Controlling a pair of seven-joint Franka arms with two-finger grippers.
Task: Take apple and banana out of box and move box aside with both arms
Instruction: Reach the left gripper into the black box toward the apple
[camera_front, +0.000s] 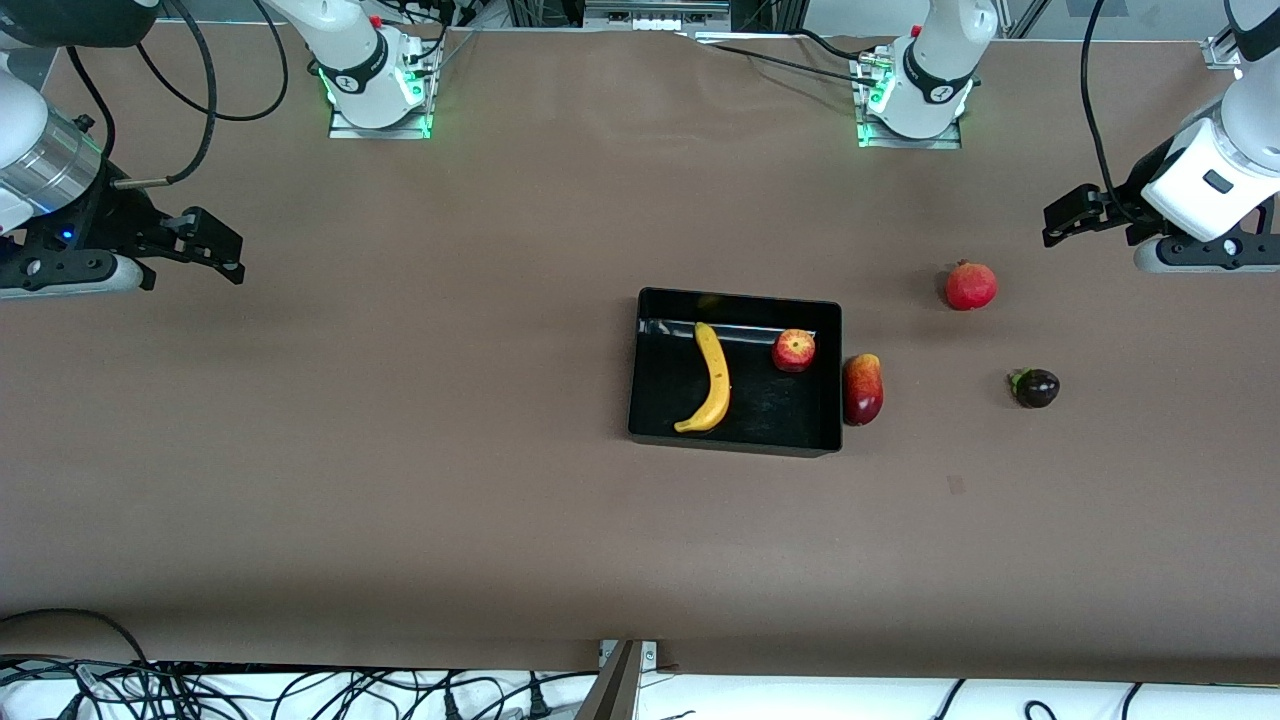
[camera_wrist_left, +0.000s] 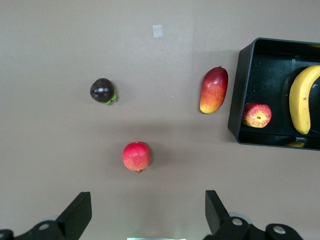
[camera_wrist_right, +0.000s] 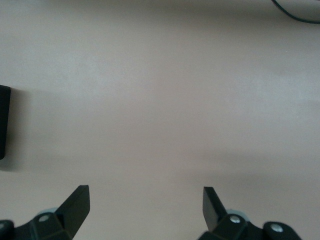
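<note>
Table (camera_front: 400, 450): 5 fruits, 1 box (camera_front: 735, 440)

Brown matte table covering (camera_front: 400, 450), spanning the whole work surface. Small pale square patch of tape (camera_front: 956, 485) on the covering, toward the left arm's end. Tangle of black cables (camera_front: 300, 690) on a white strip along the covering's edge nearest the front camera. Grey metal bracket (camera_front: 625, 670) at the middle of that same edge.
</note>
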